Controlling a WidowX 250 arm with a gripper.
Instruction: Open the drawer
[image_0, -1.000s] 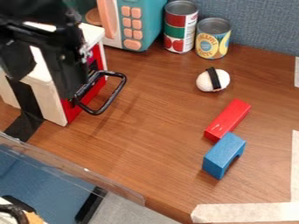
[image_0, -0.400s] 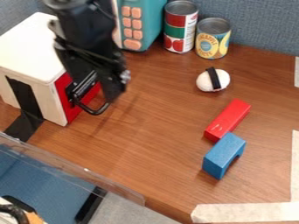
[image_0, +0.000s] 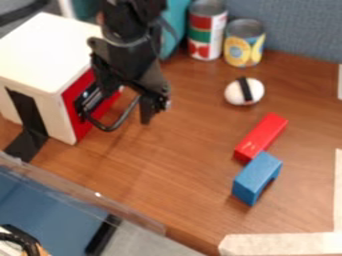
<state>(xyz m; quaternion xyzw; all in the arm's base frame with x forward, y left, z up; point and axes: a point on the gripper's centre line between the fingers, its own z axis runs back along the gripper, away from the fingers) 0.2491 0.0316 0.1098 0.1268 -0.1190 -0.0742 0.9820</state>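
Red is seen on the front of the drawer (image_0: 79, 129), which is set in the side of a white-topped box (image_0: 50, 50) at the left of the table (image_0: 180, 165). The front is seen close against the box, and a black looped handle (image_0: 110, 129) is held out from it over the wood. By the handle's upper right part, the black gripper (image_0: 148, 112) is seen hanging from the top edge, its tip pointed down and partly overlapping the loop in view. Whether the pincer is released or clenched on the handle cannot be told.

Behind the gripper, a teal microwave (image_0: 175, 32) is partly hidden. To its right, a red and green can (image_0: 204, 35) and a shorter yellow can (image_0: 244, 46) are stood upright by the grey-blue wall (image_0: 300, 30). Nearer than the cans, a white ball (image_0: 235, 94) is crossed by a black band. Below it, a red block (image_0: 262, 136) is laid at a slant, its near end met in view by a blue block (image_0: 250, 177) with an arched notch. Pale tape (image_0: 287, 243) is stuck at the lower right, and black tape (image_0: 25, 117) is run down the box's side onto the table.
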